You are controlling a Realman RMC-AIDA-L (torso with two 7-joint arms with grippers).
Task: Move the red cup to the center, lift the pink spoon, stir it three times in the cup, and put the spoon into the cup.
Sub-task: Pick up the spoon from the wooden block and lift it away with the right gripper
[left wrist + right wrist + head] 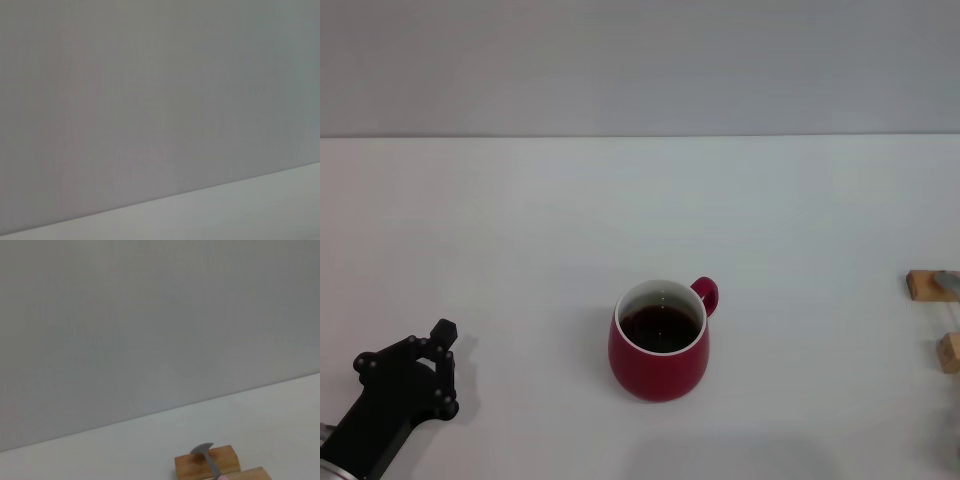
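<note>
Left to right across the white tabletop. Near the front-left corner, the left gripper rests low over the surface, well apart from the cup; its claw is closed, with nothing in it. At mid-width, nearer the front edge than the rear, stands the red cup, upright, loop handle turned toward the rear-right, dark liquid filling much of its white interior. Judged as glazed ceramic, it should be stiff, fairly heavy with its contents, slippery and breakable; a hold across the rounded body or at the handle seems safest, kept level so nothing spills. At the right edge lie two wooden blocks, and the pink spoon rests across them, its grey bowl over one block in the right wrist view. Being slim and light, it is best pinched on the stem between the blocks, where it sits off the table. The right gripper is not visible. Bare surface surrounds the cup on all sides, giving ample room; only the right edge is crowded.
</note>
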